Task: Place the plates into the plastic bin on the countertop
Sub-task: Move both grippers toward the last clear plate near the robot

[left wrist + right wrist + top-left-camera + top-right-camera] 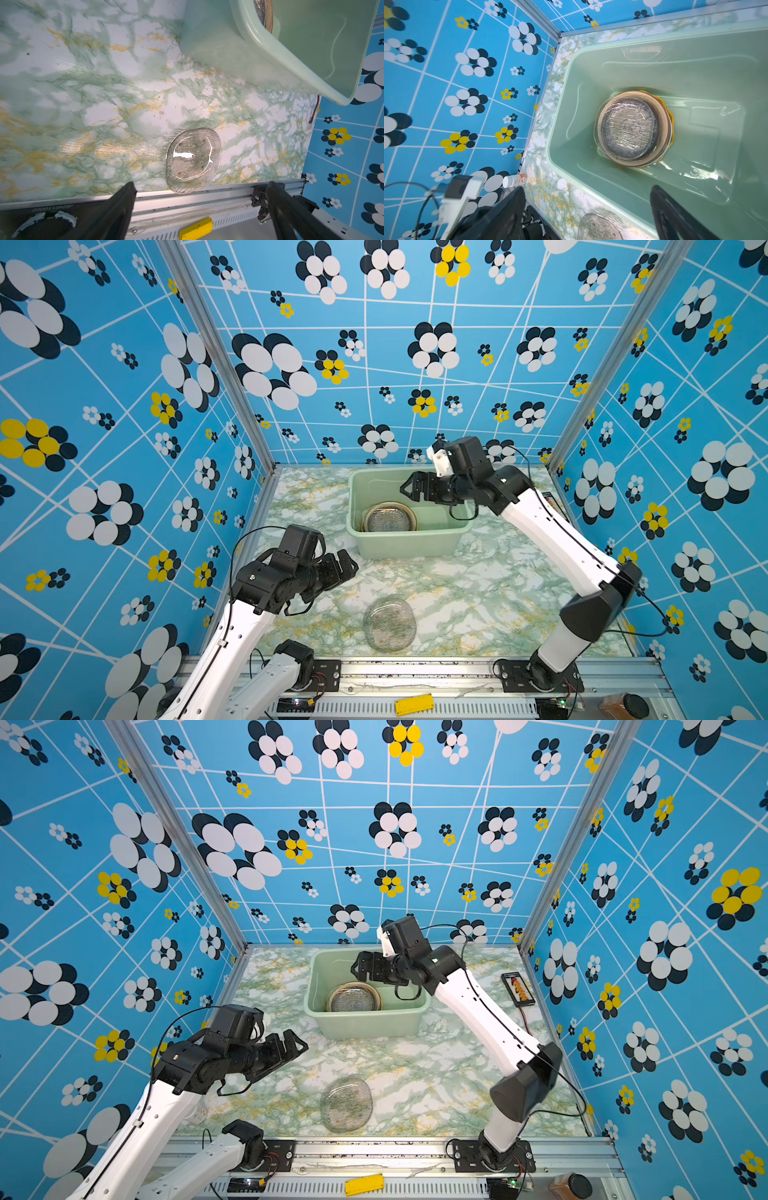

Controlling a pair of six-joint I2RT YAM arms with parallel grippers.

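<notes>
Clear plate (389, 623), one, lies flat by the countertop's (478, 585) front edge; a stack (390, 519) sits flat in the plastic bin (409, 545). Left gripper (349, 566) and right gripper (409, 488) gape wide

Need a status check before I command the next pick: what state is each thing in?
plastic bin: upright on the countertop, partly filled.
stack of plates: lying flat inside the bin, a glass one on top.
loose clear plate: flat on the countertop, outside the bin, untouched.
left claw: open, empty, above the countertop.
right claw: open, empty, over the bin.
</notes>
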